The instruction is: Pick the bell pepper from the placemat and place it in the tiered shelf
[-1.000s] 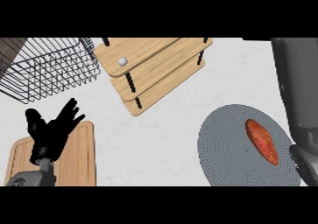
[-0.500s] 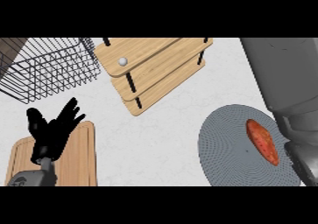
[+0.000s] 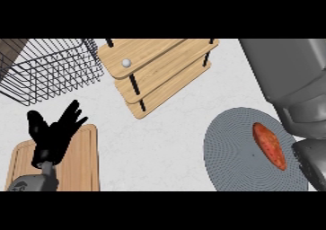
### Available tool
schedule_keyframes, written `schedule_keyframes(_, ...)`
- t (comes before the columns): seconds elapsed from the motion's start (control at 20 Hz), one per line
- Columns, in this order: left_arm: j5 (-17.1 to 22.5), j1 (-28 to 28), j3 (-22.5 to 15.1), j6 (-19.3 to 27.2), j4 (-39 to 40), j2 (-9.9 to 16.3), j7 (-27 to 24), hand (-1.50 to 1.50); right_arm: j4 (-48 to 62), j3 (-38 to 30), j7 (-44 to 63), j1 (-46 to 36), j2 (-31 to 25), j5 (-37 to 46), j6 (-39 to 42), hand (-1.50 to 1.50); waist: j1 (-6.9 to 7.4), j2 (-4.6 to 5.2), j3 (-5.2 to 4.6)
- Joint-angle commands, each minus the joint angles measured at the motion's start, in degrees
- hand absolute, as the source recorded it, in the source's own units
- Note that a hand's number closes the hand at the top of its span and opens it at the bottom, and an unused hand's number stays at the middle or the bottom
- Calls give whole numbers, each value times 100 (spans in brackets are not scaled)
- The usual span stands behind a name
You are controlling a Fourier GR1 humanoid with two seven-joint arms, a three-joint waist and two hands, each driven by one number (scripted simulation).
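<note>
Counter [image 3: 172,148]: pale, faintly mottled surface filling the frame. Upper left, black wire basket [image 3: 49,67]. Upper centre, wooden tiered shelf [image 3: 158,67] with black posts. Lower left, wooden cutting board [image 3: 79,161]; above it the left robot hand [image 3: 54,137], fingers spread open, holding nothing. Lower right, round grey placemat [image 3: 241,157] carrying the red bell pepper [image 3: 269,146]. Right edge, grey right forearm [image 3: 294,85]; its hand cannot be seen.
</note>
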Motion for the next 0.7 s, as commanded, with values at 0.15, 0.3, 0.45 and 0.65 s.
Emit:
schedule_keyframes(0.15,-108,-53,-17,-10,466,-44,89,0,464,223,-520,-84,-114,382,-153,150,-65,26,-37)
schedule_keyframes(0.3,23,-3,-15,-72,-29,54,494,0,811,-431,-26,-492,-109,-119,-139,150,0,17,-34)
schedule_keyframes(0.45,7,140,32,-158,259,-8,56,0,941,-818,266,-440,-33,-417,-416,-150,-11,24,-38)
schedule_keyframes(0.65,-27,-70,148,-163,577,21,-84,0,980,-1136,429,-460,248,-761,-672,-150,-54,23,-38)
